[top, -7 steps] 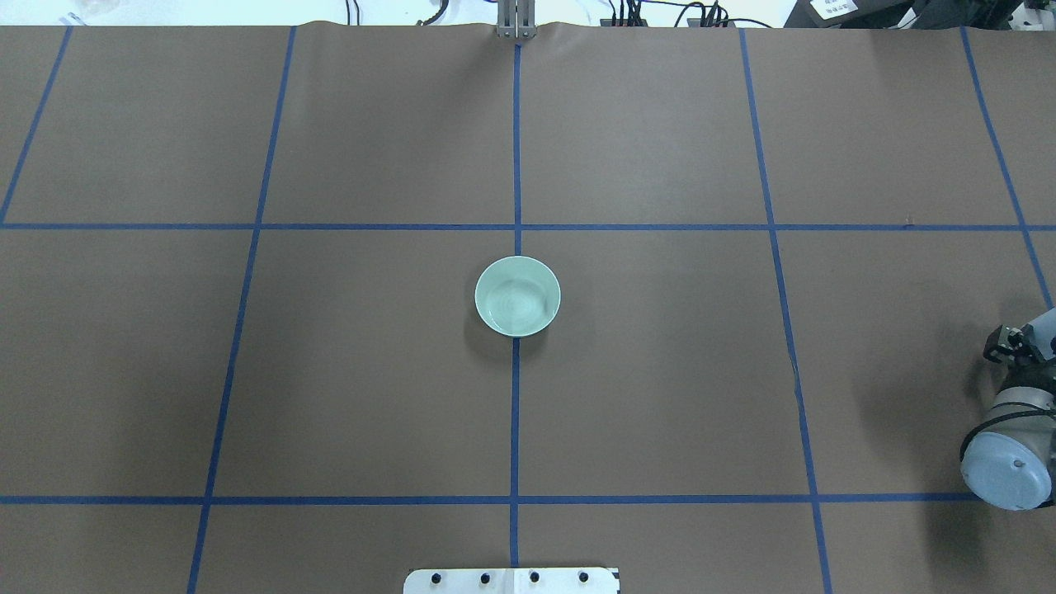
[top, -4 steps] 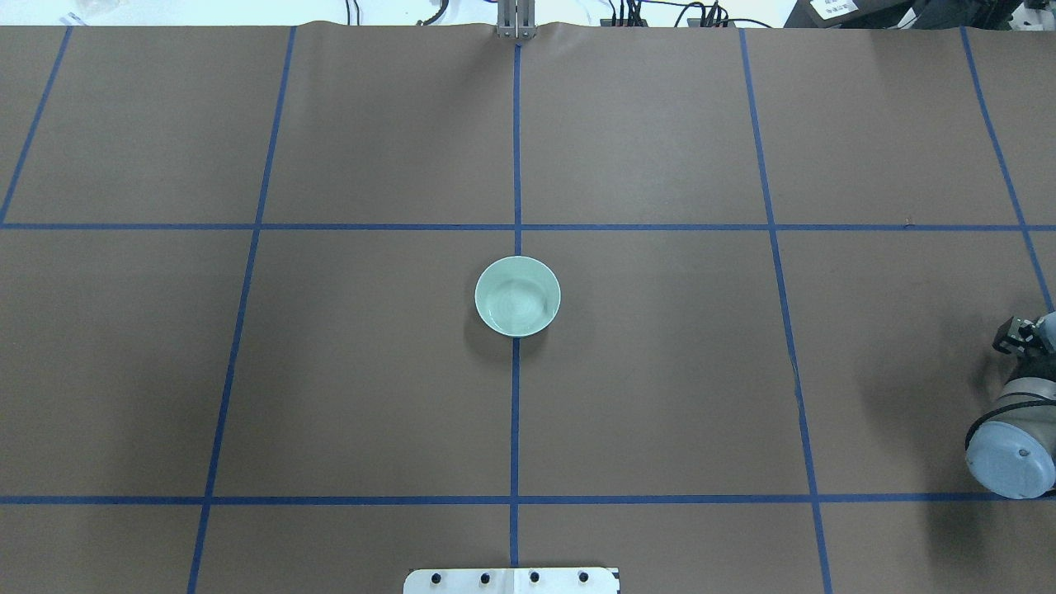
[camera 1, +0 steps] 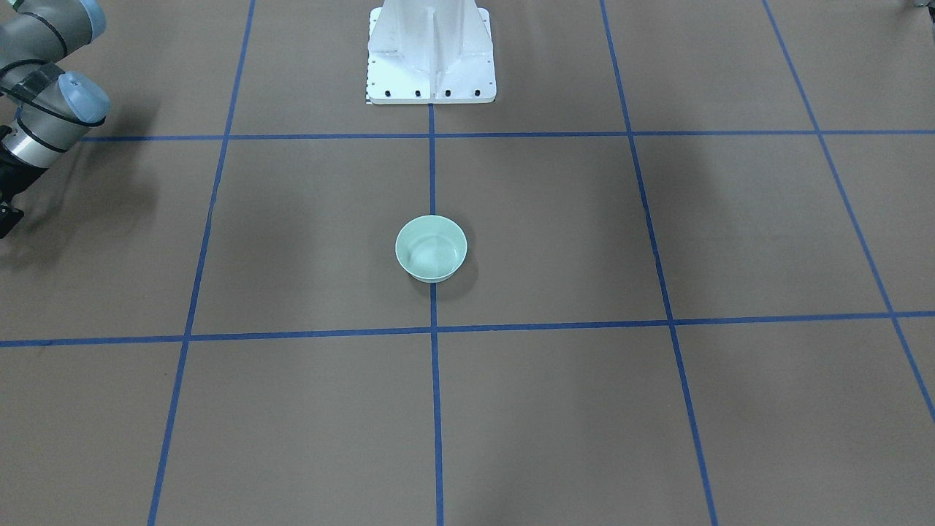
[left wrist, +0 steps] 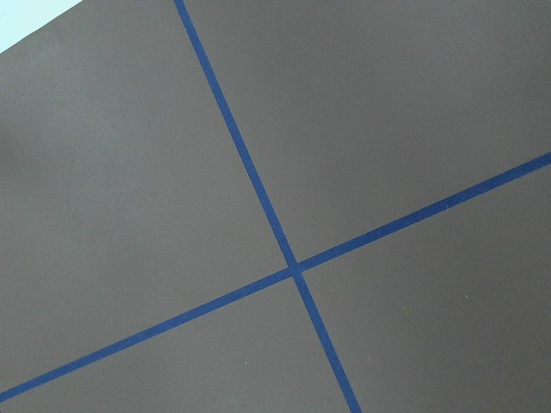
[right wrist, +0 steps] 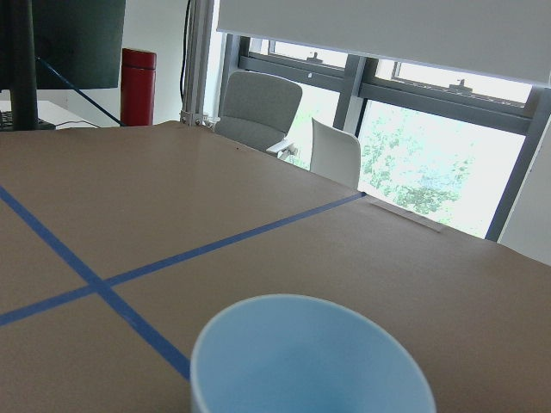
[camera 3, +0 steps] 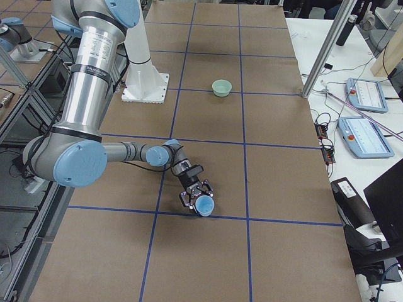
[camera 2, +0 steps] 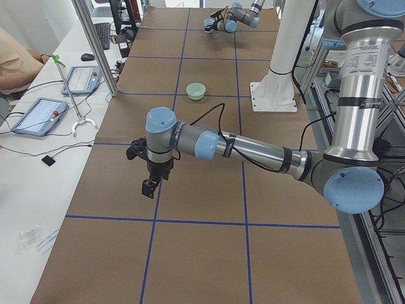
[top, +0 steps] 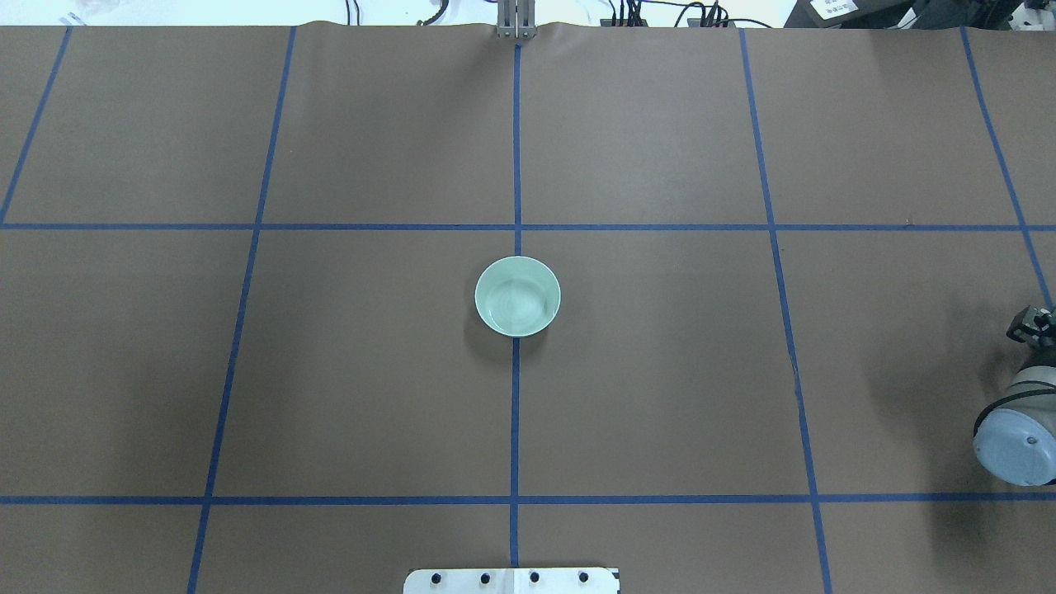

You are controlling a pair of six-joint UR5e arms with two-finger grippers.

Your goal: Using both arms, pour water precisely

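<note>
A pale green bowl (top: 517, 296) stands at the table's centre, also in the front-facing view (camera 1: 431, 248). No water shows inside it. My right arm (top: 1019, 441) is at the table's right edge. In the exterior right view my right gripper (camera 3: 198, 201) sits around a light blue cup (camera 3: 203, 206), low over the table. The cup (right wrist: 310, 361) fills the bottom of the right wrist view, and no water shows in it. My left gripper (camera 2: 149, 188) points down over bare table, and I cannot tell whether it is open or shut.
The white pedestal (camera 1: 431, 58) is bolted at the robot's side of the table. Blue tape lines (left wrist: 293, 268) divide the brown table cover. Control tablets (camera 2: 38, 114) and a metal post (camera 2: 95, 50) stand along the operators' side.
My right arm has moved to the right, further out of the overhead view. The bowl has not moved.
</note>
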